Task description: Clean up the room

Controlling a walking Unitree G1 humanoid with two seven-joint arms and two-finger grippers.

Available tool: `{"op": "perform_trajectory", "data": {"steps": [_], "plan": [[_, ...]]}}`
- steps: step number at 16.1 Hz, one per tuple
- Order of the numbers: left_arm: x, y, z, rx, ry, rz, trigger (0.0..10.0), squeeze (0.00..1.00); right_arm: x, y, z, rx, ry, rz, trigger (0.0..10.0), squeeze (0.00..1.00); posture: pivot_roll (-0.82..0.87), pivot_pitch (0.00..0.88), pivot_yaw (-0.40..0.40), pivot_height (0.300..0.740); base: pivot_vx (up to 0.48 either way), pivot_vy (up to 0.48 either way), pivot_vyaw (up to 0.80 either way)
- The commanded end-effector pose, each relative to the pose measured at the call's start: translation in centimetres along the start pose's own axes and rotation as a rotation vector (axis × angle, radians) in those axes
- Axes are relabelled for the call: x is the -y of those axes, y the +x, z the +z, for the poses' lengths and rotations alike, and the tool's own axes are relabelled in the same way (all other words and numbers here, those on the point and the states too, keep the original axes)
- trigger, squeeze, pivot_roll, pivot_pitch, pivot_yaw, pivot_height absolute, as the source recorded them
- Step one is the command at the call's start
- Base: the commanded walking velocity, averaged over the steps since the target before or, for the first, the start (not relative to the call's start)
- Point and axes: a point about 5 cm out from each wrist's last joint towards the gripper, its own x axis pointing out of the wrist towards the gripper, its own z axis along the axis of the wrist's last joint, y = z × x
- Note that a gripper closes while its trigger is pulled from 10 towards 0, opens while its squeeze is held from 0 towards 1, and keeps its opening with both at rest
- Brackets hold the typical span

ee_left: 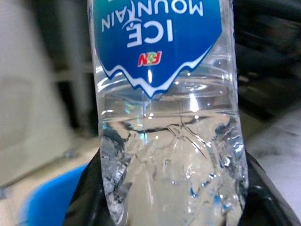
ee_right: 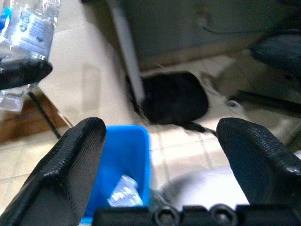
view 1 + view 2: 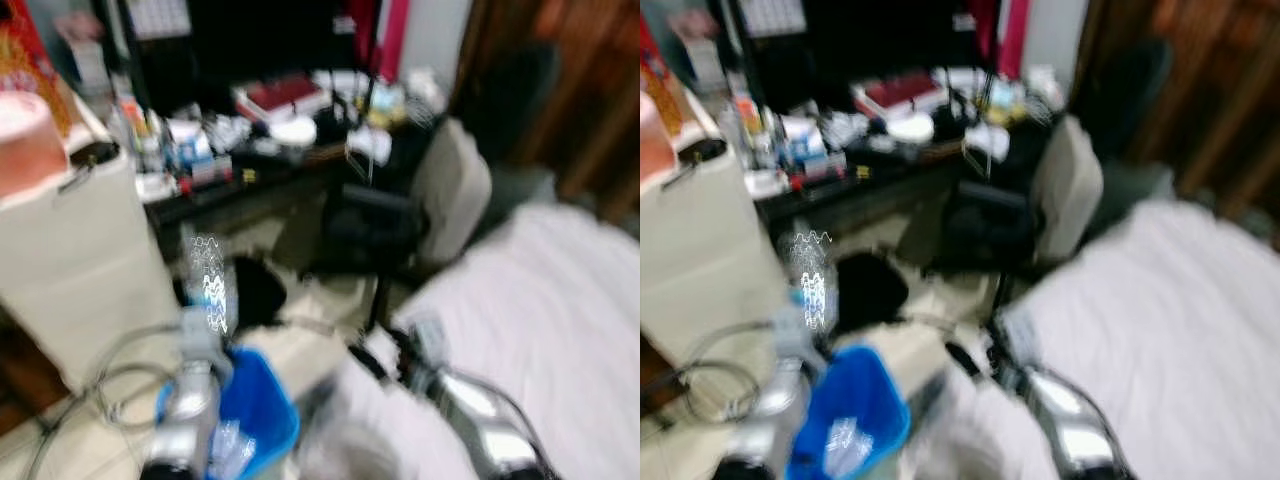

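Left pincer (image 1: 171, 207) clamps crinkled clear plastic bottle (image 1: 164, 108).

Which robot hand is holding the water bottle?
The left gripper: its black fingers clamp the clear water bottle. The right gripper is open, holding nothing.

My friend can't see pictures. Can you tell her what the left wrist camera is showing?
A clear plastic water bottle with a blue "Ice Mountain" label is held close to the camera, clamped at its crinkled lower part between the left gripper's black fingers. Behind it, blurred, are a blue bin and pale floor.
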Motion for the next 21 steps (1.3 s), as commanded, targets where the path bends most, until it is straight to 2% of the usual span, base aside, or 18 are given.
{"op": "perform_trajectory", "data": {"steps": [1,3,5,6,9,10,11,12,13,14,16,17,18,19,20,21], "plan": [[-1.4,0.1,-0.3,-0.001,0.028,0.044,10.0,0.00,-0.6,-0.1,1.3,0.041,-0.028,0.027,10.0,0.00,0.10,0.126,-0.098,0.740,0.000,0.000,0.00],[-2.8,0.5,-0.9,-0.063,0.040,0.144,10.0,0.00,-0.3,-1.4,1.1,0.014,-0.012,0.017,10.0,0.00,0.04,0.206,-0.139,0.740,0.000,0.000,0.00],[-4.7,0.5,-1.6,-0.148,0.053,0.275,10.0,0.00,-0.8,-3.6,0.3,-0.057,-0.027,0.080,10.0,0.00,0.00,0.259,-0.177,0.740,0.000,0.000,0.00],[-5.3,0.2,-2.3,-0.198,-0.013,0.326,10.0,0.00,-0.9,-4.5,-0.5,-0.101,-0.024,0.099,10.0,0.00,-0.01,0.271,-0.182,0.740,0.000,0.000,0.00],[-4.5,0.3,-2.7,-0.216,-0.014,0.291,10.0,0.00,-1.7,-4.0,0.0,-0.104,-0.022,0.113,10.0,0.00,-0.02,0.264,-0.177,0.740,0.000,0.000,0.00],[-4.8,0.3,-2.7,-0.217,-0.008,0.304,10.0,0.86,-2.0,-4.0,0.2,-0.098,-0.011,0.111,10.0,0.00,-0.02,0.266,-0.173,0.740,0.000,0.000,0.00],[-5.0,0.3,-2.7,-0.215,-0.015,0.309,10.0,1.00,-2.1,-4.1,0.2,-0.099,-0.008,0.110,10.0,0.00,-0.02,0.267,-0.174,0.740,0.000,0.000,0.00],[-5.1,0.3,-2.7,-0.213,-0.025,0.315,10.0,1.00,-2.2,-4.4,0.3,-0.105,-0.004,0.111,10.0,0.00,-0.02,0.269,-0.174,0.740,0.000,0.000,0.00],[-6.4,0.1,-2.2,-0.192,0.006,0.357,10.0,1.00,-2.3,-5.5,0.0,-0.125,0.002,0.100,10.0,0.00,-0.05,0.296,-0.193,0.740,0.000,0.000,0.00],[-6.7,0.1,-2.0,-0.184,0.013,0.369,10.0,1.00,-2.3,-6.1,0.1,-0.131,0.003,0.096,10.0,0.00,-0.07,0.306,-0.203,0.740,0.000,0.000,0.00],[-8.7,-0.5,-1.6,-0.171,0.024,0.445,10.0,1.00,-1.9,-9.3,-0.4,-0.201,0.004,0.065,10.0,0.00,-0.14,0.355,-0.261,0.740,0.000,0.000,0.00],[-8.9,-0.6,-1.9,-0.183,0.028,0.453,10.0,1.00,-1.9,-10.0,-0.7,-0.220,0.004,0.056,10.0,0.00,-0.14,0.351,-0.260,0.740,0.000,0.000,0.00],[-8.8,-0.5,-1.5,-0.150,0.075,0.442,10.0,0.23,-1.9,-9.8,-0.6,-0.208,-0.003,0.040,10.0,0.00,-0.13,0.332,-0.240,0.740,0.000,0.000,0.00],[-8.8,-0.5,-1.3,-0.130,0.080,0.437,10.0,0.00,-1.9,-9.4,-0.6,-0.200,-0.003,0.030,10.0,0.00,-0.12,0.310,-0.216,0.740,0.000,0.000,0.00],[-8.9,-0.4,-0.7,-0.090,0.126,0.403,10.0,0.00,-1.8,-8.5,-0.1,-0.156,0.003,-0.002,10.0,0.00,-0.10,0.282,-0.193,0.740,0.000,0.000,0.00],[-8.4,-0.4,-0.5,-0.046,0.169,0.322,10.0,0.00,-1.5,-7.4,0.4,-0.112,0.003,-0.039,10.0,0.00,-0.07,0.243,-0.158,0.740,0.000,0.000,0.00]]}}
